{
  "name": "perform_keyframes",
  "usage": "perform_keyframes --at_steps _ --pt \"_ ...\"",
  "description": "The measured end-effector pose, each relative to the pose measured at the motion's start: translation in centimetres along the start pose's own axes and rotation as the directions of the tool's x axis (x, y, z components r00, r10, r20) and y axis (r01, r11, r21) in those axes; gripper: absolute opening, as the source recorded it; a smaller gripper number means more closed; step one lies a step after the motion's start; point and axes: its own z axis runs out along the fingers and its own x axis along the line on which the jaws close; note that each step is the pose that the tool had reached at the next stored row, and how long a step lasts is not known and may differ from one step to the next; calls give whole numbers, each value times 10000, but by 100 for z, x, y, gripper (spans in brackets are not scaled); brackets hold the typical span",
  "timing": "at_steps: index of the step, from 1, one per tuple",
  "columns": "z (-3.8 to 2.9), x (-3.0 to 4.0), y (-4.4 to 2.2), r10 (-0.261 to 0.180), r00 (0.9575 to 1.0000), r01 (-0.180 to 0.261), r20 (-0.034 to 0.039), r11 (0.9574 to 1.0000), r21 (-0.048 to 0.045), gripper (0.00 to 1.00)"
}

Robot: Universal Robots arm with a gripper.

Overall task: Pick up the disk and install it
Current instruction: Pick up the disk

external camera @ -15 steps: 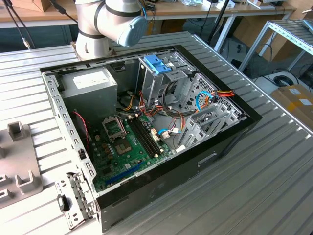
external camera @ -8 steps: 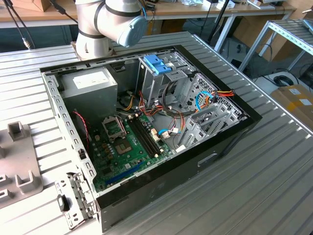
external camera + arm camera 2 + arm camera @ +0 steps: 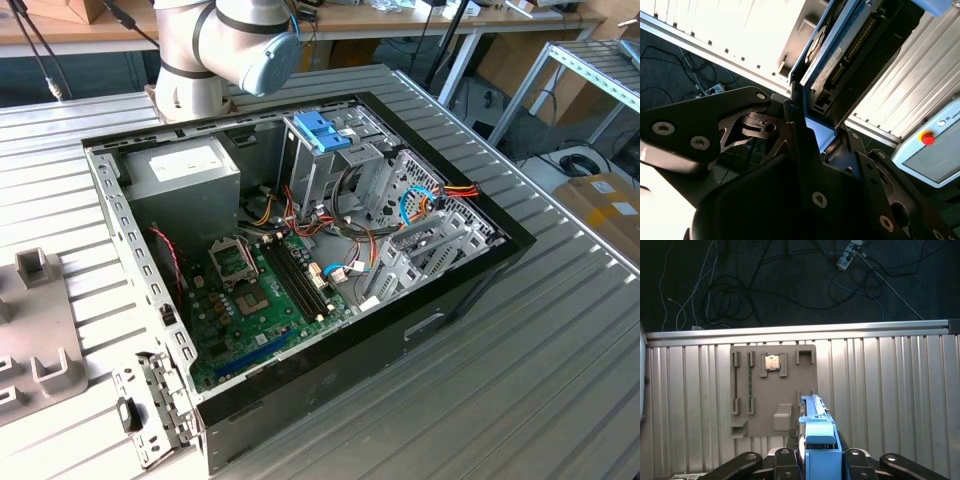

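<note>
Exterior view, table (image 3: 560,330): slatted metal, carrying the open computer case (image 3: 330,372).
Case: lies on its side with the lid off; the drive cage (image 3: 312,185), topped by a blue handle (image 3: 322,130), stands inside with loose wires (image 3: 345,245) close by.
Fixture plate (image 3: 765,400): grey, flat on the table in the first wrist view.
Disk (image 3: 832,47): edge-on in the pincer, over the table at the plate's edge, not yet in the case.
Pincer (image 3: 819,460): closed on the disk's blue carrier frame (image 3: 819,442), one finger on each side.
Step in hand: carrying; probably best done with the disk square, the grip firm and the wires avoided near the cage.
</note>
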Motion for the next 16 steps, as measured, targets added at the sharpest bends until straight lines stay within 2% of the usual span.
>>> perform_keyframes --at_steps 16 --pt "-2 -2 -52 0 10000 0 -13 10000 0 37"
